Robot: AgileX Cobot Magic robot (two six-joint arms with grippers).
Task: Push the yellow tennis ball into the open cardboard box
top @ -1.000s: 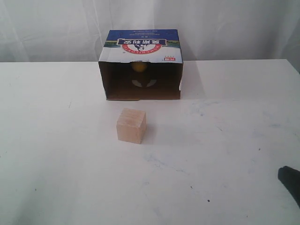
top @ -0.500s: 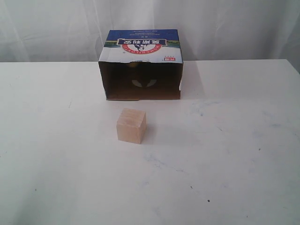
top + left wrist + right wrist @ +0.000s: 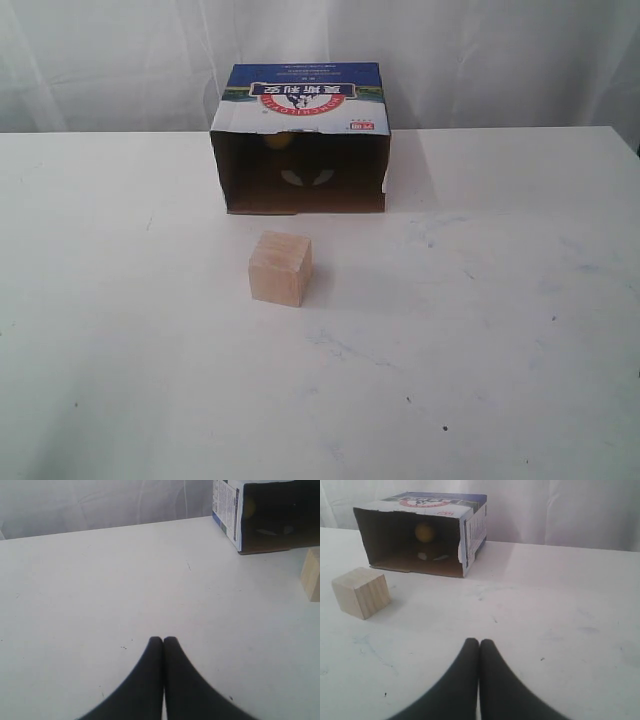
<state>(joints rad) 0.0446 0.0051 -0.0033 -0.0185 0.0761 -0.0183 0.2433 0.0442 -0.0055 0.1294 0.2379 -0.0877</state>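
The white table (image 3: 500, 350) carries the open cardboard box (image 3: 300, 90), which lies on its side with its dark mouth facing the exterior camera and its printed panel on top. Both arms are well apart from the box. The left gripper (image 3: 163, 641) has its fingers pressed together on nothing, and the right gripper (image 3: 479, 642) is likewise closed and empty. A pale wooden cube (image 3: 280, 267) stands near the box, just before its mouth and not touching it. The yellow tennis ball (image 3: 425, 532) sits deep inside the box, probably near the back wall, though the interior is dim.
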